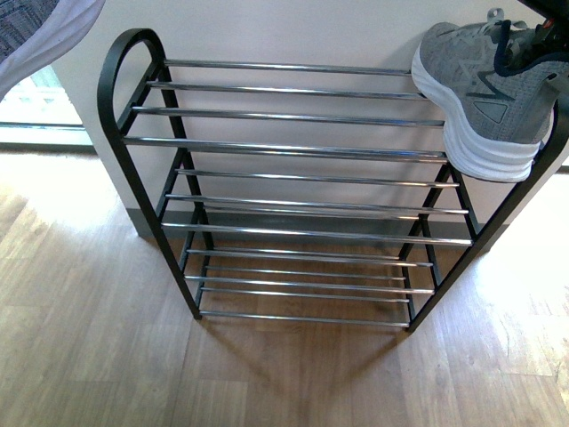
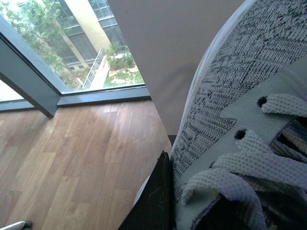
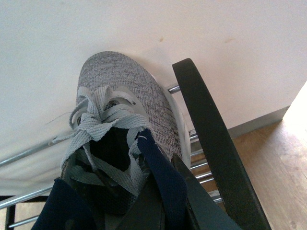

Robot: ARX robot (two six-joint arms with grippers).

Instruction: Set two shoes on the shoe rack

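While the right fingers [image 3: 199,211] are clamping the navy collar of one grey knit lace-up sneaker with a white sole [image 1: 480,98], that shoe is hanging tilted over the right end of the top tier of the black-framed shoe rack with chrome bars [image 1: 293,149], its toe pointing at the white wall [image 1: 293,36]. The left fingers [image 2: 156,203] are pressing against the side of a second grey knit sneaker [image 2: 230,86], gripping it above the wooden floor [image 2: 81,153], off the rack's left end.
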